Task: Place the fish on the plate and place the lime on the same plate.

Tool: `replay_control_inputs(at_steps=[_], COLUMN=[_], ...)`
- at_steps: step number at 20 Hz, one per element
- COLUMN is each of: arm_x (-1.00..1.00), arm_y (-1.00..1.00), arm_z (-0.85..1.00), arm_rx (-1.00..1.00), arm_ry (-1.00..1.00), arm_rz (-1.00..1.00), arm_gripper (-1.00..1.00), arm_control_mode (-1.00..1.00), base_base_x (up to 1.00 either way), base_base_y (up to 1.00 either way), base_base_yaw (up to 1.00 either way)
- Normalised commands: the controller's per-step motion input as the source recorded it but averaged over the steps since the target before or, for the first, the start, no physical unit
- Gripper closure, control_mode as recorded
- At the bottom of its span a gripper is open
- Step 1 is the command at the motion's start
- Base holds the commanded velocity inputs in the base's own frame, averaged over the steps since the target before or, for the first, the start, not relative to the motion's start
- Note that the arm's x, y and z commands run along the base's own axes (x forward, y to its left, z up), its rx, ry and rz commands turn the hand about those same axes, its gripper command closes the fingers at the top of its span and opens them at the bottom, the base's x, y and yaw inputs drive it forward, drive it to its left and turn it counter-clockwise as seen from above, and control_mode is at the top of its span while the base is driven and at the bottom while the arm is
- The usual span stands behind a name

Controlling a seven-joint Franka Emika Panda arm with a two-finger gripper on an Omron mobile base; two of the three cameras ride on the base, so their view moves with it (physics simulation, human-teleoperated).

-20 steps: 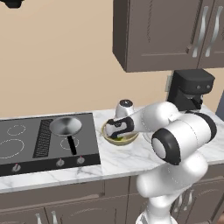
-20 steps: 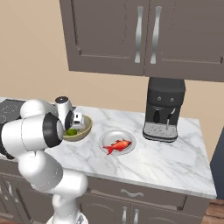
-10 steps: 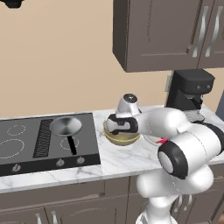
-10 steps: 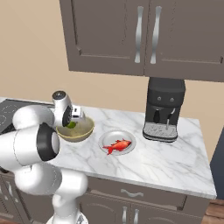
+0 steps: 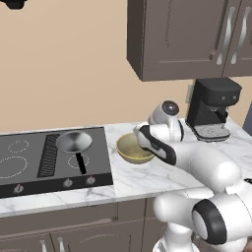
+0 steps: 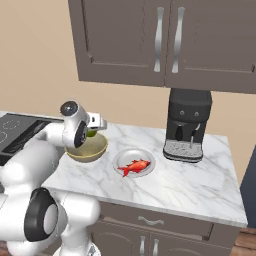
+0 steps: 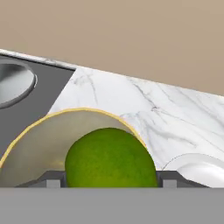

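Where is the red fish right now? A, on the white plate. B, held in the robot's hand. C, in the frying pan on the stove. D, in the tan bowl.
A: the right base view shows the fish lying on the plate, on the counter between the tan bowl and the coffee machine, well apart from the hand.

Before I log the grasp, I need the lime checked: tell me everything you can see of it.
The lime is a round, matte green ball, lighter on top and darker olive below, with no visible marks. In the hand view it sits between the tool's two dark tips, in front of the tan bowl. In the right base view a green sliver shows at the tool, above the bowl.
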Motion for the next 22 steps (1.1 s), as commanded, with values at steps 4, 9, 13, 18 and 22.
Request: replay_control_inputs(at_steps=[4, 9, 13, 18, 22], arm_x=[-0.25, -0.05, 0.00, 0.00, 0.00], arm_y=[-1.00, -0.97, -0.15, -0.52, -0.44], arm_z=[0.42, 0.28, 0.00, -0.20, -0.33], arm_rx=[-0.15, -0.07, 0.00, 0.01, 0.00], arm_ry=[-0.04, 0.05, 0.03, 0.26, 0.24], arm_rz=[-0.10, -0.17, -0.02, -0.03, -0.03], arm_gripper=[1.00, 1.00, 1.00, 1.00, 1.00], arm_control_mode=[-1.00, -1.00, -1.00, -1.00, -1.00], base_base_x=[0.00, 0.00, 0.00, 0.00, 0.00], base_base_y=[0.00, 0.00, 0.00, 0.00, 0.00], base_base_yaw=[0.00, 0.00, 0.00, 0.00, 0.00])
